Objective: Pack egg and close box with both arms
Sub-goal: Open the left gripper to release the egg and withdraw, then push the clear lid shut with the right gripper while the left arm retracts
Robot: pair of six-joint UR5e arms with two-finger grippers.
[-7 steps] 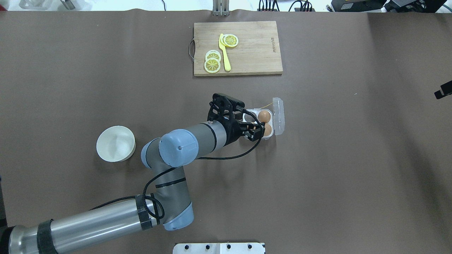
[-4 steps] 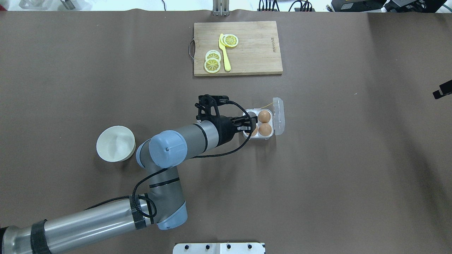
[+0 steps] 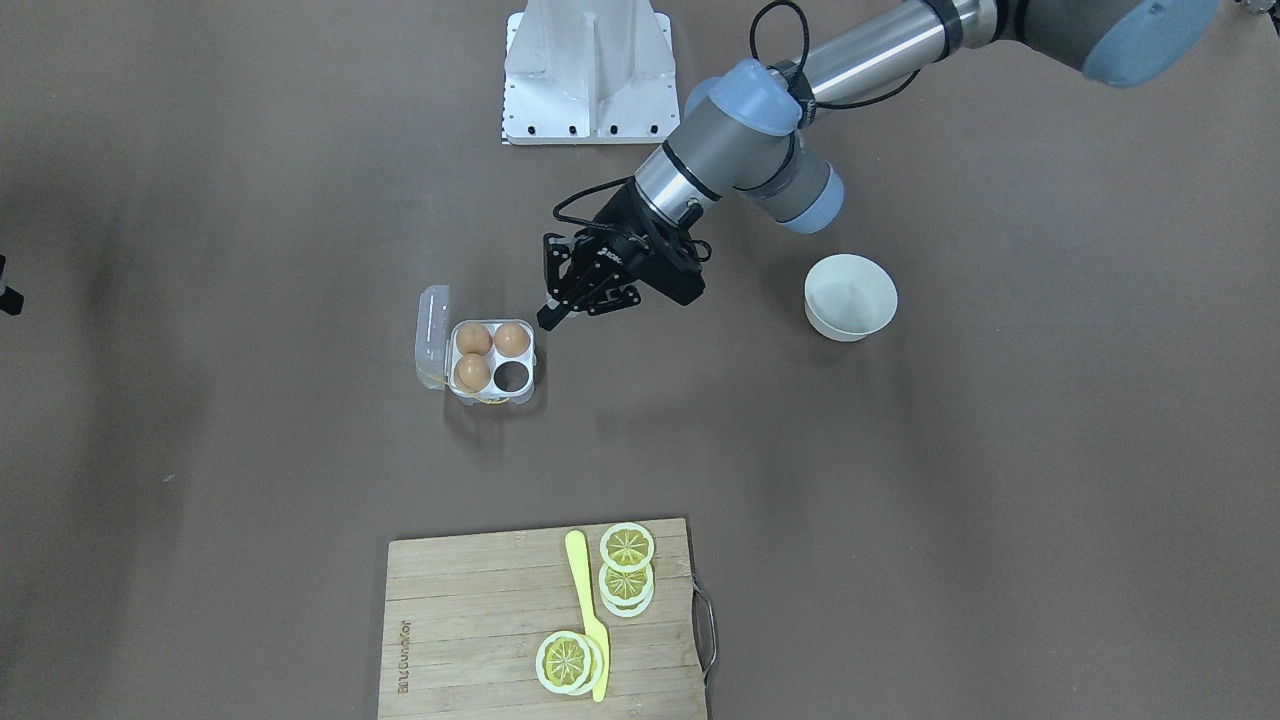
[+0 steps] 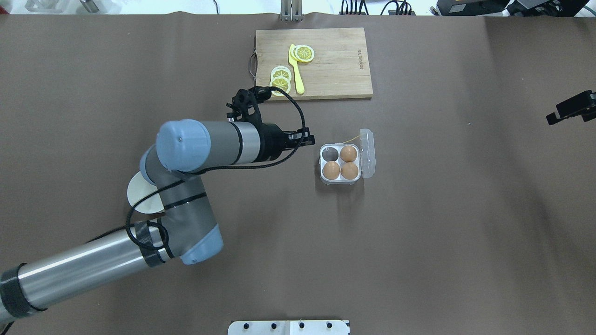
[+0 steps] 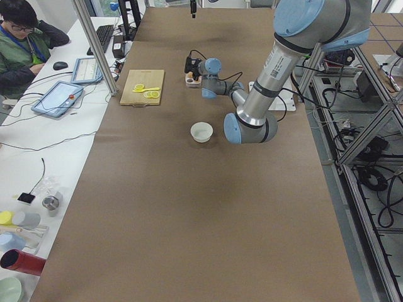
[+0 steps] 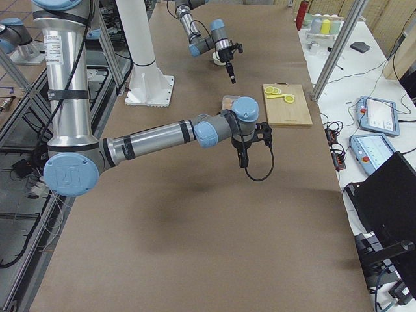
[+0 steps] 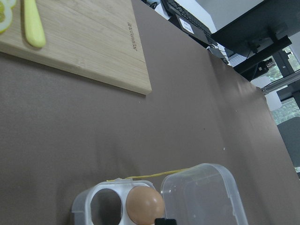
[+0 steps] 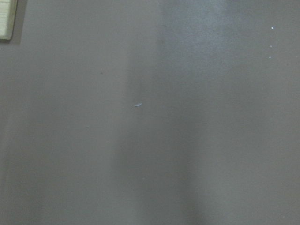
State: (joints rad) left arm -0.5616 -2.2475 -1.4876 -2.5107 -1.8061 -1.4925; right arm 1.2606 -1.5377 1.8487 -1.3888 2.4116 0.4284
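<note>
Wooden board (image 4: 326, 65) and white bowl (image 3: 850, 295) well apart from open box (image 4: 368, 156); left gripper (image 3: 575, 312) closed beside it, right gripper (image 4: 554, 116) fingers' state impossible to tell.

The table (image 4: 442, 242) is viewed from behind and from the opposite side; the box (image 4: 368, 156) is shared by both, and seen closely from the left wrist.

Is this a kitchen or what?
Most likely a robot lab, not a kitchen: the left arm reaches over a brown table, and a person sits nearby at a desk with control tablets.
</note>
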